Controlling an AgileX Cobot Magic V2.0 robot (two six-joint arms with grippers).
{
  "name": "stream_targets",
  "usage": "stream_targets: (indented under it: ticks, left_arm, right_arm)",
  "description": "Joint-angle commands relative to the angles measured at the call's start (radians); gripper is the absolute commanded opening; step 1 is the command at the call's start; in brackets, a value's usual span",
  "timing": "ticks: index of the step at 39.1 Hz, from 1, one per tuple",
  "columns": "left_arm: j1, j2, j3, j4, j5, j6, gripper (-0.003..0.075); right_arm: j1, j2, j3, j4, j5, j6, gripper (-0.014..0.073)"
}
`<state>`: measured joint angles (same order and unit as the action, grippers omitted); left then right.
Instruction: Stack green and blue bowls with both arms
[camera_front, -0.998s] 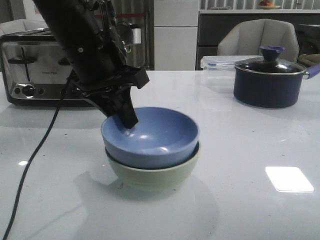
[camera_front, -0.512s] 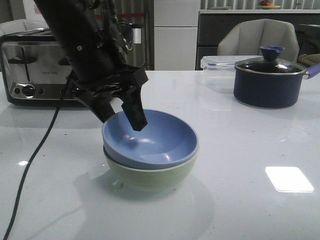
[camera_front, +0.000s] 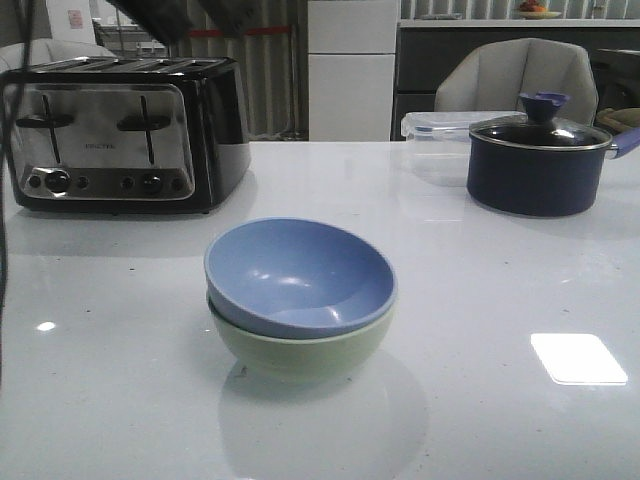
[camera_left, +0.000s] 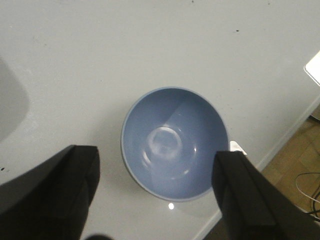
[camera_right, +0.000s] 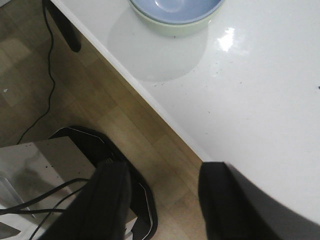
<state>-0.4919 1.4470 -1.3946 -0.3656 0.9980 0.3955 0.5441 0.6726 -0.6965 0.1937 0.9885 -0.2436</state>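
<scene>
The periwinkle blue bowl sits nested inside the pale green bowl at the middle of the white table. In the left wrist view the blue bowl lies far below my left gripper, which is open and empty, its two black fingers wide apart. Only a bit of the left arm shows at the top of the front view. My right gripper is open and empty, out over the table's front edge and the floor; the stacked bowls show at the edge of its view.
A black-and-chrome toaster stands at the back left. A dark navy lidded pot and a clear plastic container stand at the back right. A chair is behind the table. Cables and a black base lie on the floor.
My left gripper has let go of the blue bowl and risen to the top edge of the front view. The blue bowl now rests in the green bowl.
</scene>
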Motion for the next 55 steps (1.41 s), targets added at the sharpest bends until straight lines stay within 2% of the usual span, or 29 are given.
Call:
stream_targets:
  ticks: [1, 25, 37, 49, 51, 55]
  left_arm:
    - [-0.011, -0.15, 0.052, 0.0, -0.025, 0.0, 0.0531]
    - [-0.011, -0.808, 0.673, 0.057, -0.234, 0.0, 0.0531]
    - [-0.011, -0.84, 0.713, 0.082, -0.231, 0.0, 0.0531]
    - [-0.011, -0.837, 0.713, 0.165, -0.241, -0.091, 0.0527]
    - [-0.011, -0.837, 0.713, 0.165, -0.244, -0.091, 0.0526]
    - [-0.011, -0.837, 0.713, 0.165, -0.25, -0.091, 0.0468]
  right_arm:
    - [0.001, -0.005, -0.026, 0.006, -0.056, -0.007, 0.0431]
    - [0.001, -0.005, -0.026, 0.007, -0.087, -0.007, 0.0431]
    - [-0.003, -0.005, -0.026, 0.006, -0.128, -0.006, 0.0431]
    - [-0.003, -0.005, -0.026, 0.006, -0.14, -0.006, 0.043]
    - [-0.003, -0.005, -0.026, 0.006, -0.14, -0.006, 0.0408]
    - [-0.003, -0.005, -0.026, 0.006, -0.14, -0.006, 0.0276]
